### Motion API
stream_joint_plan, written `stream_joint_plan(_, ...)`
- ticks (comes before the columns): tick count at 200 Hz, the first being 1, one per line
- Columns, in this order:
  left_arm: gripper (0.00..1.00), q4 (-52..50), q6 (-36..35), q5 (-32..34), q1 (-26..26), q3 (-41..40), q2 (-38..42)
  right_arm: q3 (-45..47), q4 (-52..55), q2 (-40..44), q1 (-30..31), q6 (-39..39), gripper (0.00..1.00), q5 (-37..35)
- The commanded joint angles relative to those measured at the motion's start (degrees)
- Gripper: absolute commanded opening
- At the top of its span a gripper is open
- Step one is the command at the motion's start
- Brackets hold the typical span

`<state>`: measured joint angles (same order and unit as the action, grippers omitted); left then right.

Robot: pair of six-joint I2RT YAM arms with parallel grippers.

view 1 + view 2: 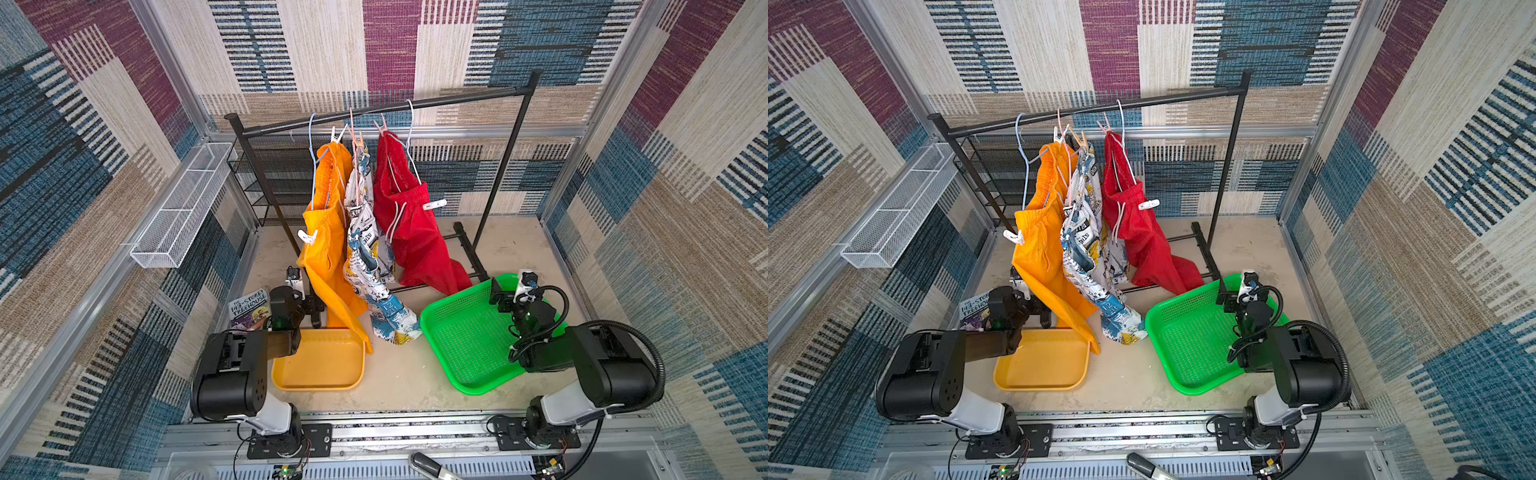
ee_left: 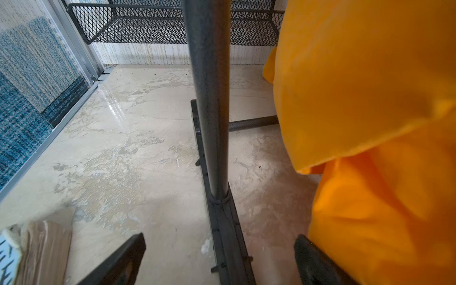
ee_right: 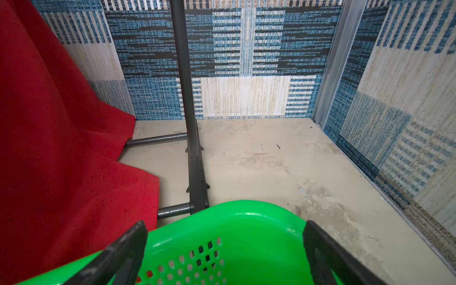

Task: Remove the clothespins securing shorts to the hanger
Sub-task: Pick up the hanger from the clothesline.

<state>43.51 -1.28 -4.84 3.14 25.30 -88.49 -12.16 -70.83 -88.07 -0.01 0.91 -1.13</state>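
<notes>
Three pairs of shorts hang on wire hangers from the black rack rail (image 1: 457, 98): orange shorts (image 1: 328, 249), printed shorts (image 1: 365, 253) and red shorts (image 1: 415, 241). A white clothespin (image 1: 307, 237) grips the orange waistband and another clothespin (image 1: 434, 204) the red one. More pale pegs (image 1: 358, 139) cluster at the hanger tops. My left gripper (image 1: 313, 309) (image 2: 220, 238) stands open low by the rack's left post, with orange cloth against one finger. My right gripper (image 1: 498, 297) (image 3: 225, 224) is open and empty over the green basket's far corner.
A yellow tray (image 1: 316, 388) lies under the orange shorts. The green basket (image 1: 432, 332) sits at the right. A book (image 1: 249, 309) lies near the left wall. A white wire basket (image 1: 178, 208) hangs on that wall, and a black mesh shelf (image 1: 282, 174) stands behind the rack.
</notes>
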Motion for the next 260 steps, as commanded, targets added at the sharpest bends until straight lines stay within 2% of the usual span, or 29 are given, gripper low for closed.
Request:
stream_joint_plan(1, 0.99, 1.58, 0.6, -0.54, 0.03, 0.28, -0.1, -0.05, -2.45, 0.1, 0.01, 0.32, 0.99, 0.17)
stream_joint_plan(192, 0.99, 0.4, 0.36, 0.0, -0.48, 0.79, -0.23, -0.1, -2.38, 0.17, 0.01, 0.24, 0.99, 0.23)
stream_joint_plan(232, 1.0, 1.47, -0.54, 2.43, -1.96, 0.03, 0.48, 0.59, -3.23, 0.59, 0.01, -0.67, 0.99, -2.21)
stream_joint_plan(260, 0.98, -2.64, -1.1, 6.22, -3.76, -0.43, 5.84, 3.45, -4.27, 5.4, 0.03, -1.19, 0.99, -4.09)
